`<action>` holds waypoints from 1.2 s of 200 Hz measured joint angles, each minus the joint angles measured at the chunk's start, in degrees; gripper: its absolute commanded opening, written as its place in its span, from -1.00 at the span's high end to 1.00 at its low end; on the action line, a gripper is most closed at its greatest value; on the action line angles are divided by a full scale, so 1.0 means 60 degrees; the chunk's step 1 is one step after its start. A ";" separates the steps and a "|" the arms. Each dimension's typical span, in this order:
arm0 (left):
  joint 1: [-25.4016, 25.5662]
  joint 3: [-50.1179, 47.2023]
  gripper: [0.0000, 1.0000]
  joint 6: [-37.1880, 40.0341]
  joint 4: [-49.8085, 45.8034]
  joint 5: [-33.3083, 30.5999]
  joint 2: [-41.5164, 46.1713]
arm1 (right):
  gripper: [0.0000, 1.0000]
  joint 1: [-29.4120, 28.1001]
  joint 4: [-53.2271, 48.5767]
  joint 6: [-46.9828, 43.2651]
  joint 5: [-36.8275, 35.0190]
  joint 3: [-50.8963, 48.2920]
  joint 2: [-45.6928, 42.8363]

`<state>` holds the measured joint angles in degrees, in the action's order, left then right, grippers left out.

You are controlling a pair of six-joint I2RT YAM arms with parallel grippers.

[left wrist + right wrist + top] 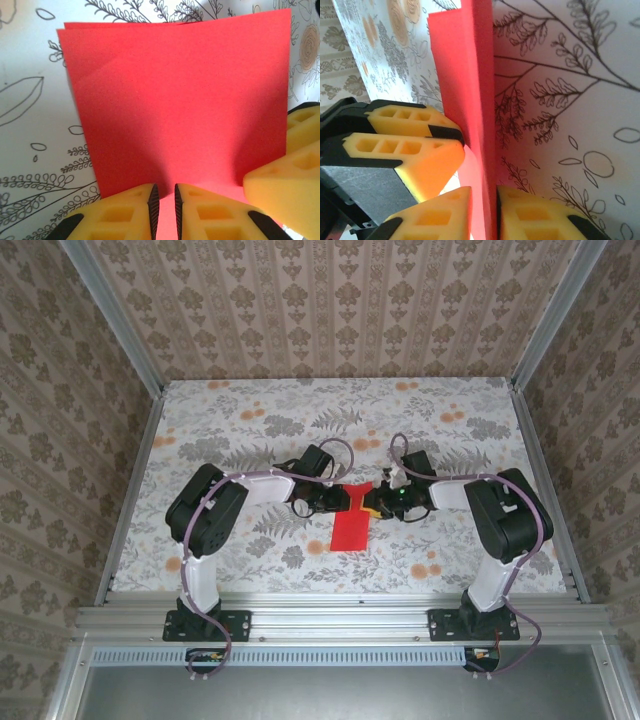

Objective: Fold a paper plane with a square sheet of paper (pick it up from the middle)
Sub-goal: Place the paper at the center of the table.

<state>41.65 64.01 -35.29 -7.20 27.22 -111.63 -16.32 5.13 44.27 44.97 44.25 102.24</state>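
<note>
The square sheet of paper (350, 530), bright red and doubled over, lies mid-table with its far end raised between the two grippers. My left gripper (343, 499) comes in from the left. In the left wrist view its gripper (164, 200) has the jaws nearly together, and red paper (175, 100) fills the narrow gap and rises like a wall beyond. My right gripper (373, 502) comes in from the right. In the right wrist view that gripper (485, 205) is closing on the paper's edge (480, 90), seen edge-on, and the left gripper's fingers (415, 150) touch the same sheet.
The table (250, 420) has a grey leaf-print cover with small orange flowers. Aluminium rails (130, 500) and patterned walls close in the left, right and back. The right gripper's finger (295, 165) stands close on the right in the left wrist view.
</note>
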 measured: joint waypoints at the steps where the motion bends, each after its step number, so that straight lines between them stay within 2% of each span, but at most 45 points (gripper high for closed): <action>1: 0.0000 0.0000 0.55 0.0000 0.0000 0.0004 0.0000 | 0.73 0.0000 0.0000 0.0015 0.0000 0.0000 0.0000; 39: 0.0000 0.0000 0.41 -0.0004 0.0022 0.0113 0.0066 | 0.95 0.0000 0.0299 0.0335 0.0076 -0.0004 0.0000; 77: -0.0044 -0.0004 0.15 -0.0076 -0.0273 0.0138 0.0535 | 1.00 0.0036 0.0918 0.0980 0.0324 -0.0011 -0.0073; 153: -0.1100 0.0087 -0.32 0.0087 -0.1351 0.0098 0.3945 | 1.00 0.0251 0.2728 0.3260 0.1016 0.0033 -0.1137; 180: -0.1388 -0.0248 -0.37 0.0047 -0.1450 0.0098 0.4714 | 1.00 0.0277 0.3490 0.4266 0.1100 0.0149 -0.1282; 240: -0.1388 -0.1417 -0.40 -0.0579 -0.1337 0.0255 0.5625 | 1.00 0.0321 0.4226 0.5628 0.1118 0.0637 -0.1443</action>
<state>33.32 55.51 -38.76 -15.22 28.75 -77.89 -14.39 30.48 78.04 51.68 48.07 93.58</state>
